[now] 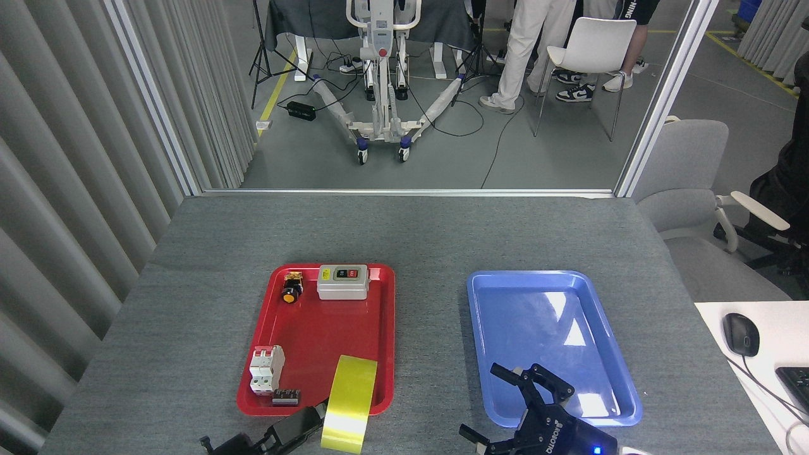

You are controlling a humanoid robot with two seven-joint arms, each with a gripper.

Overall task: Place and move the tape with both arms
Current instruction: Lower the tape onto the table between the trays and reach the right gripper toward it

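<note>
Head view showed my left end effector (297, 430) low at the bottom edge, dark and mostly cut off, its fingers pressed against the left face of the tape (349, 404), so I judged it was grasping the roll, though the far side of the grip was hidden. The tape stood on edge just to the right of that end effector, raised over the near rim of the red tray (316, 328) and overhanging the grey desk (430, 234). Beyond my left end effector, well apart from the roll, lay a white circuit breaker (266, 370) with a small black terminal block (285, 397) just beside it, and farther off a yellow push button (291, 287) and a grey switch box (342, 282).

Further right, my right end effector (528, 404) hung over the near left corner of the blue tray (607, 297), its black fingers spread wide and holding nothing. The tape was near its left, with bare desk between.

The step seemed to be carrying the roll across for a handover. To do it well I would keep the roll upright and level, clear the red tray's rim, bring it between the spread fingers of the right end effector, and let the left go only once the right had clenched firmly.
</note>
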